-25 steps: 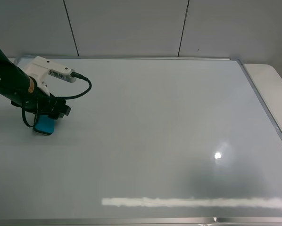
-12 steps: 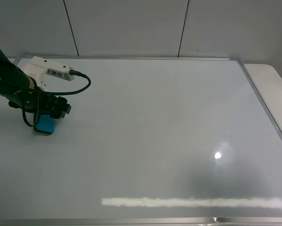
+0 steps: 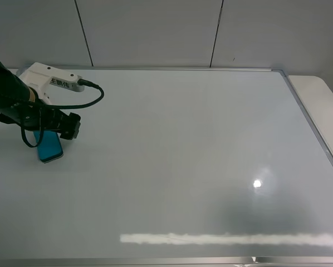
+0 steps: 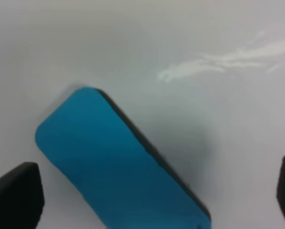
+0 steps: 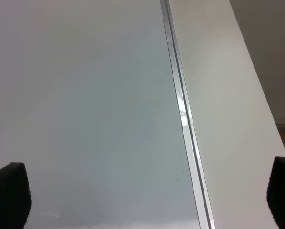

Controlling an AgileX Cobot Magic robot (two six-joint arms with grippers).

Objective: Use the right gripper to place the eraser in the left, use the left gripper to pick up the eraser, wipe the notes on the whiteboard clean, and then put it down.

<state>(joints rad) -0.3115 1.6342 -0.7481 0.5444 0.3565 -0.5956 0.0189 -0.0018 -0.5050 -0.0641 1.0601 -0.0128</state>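
L gripper [image 4: 149, 191] is standing wide open over eraser [image 3: 48, 146], not gripping. Risk: finger is clipping eraser on retreat, skidding it across board [image 3: 183, 139]. R gripper [image 5: 145, 193] is open, empty.

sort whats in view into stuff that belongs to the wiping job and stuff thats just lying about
Belongs to the job:
- eraser, lying flat on the board
- whiteboard, no marker notes visible on it
- left pincer, open above the eraser
- right pincer, open, over the board's frame

Just lying about:
- white tabletop beside the board's right edge
- grey wall panels behind
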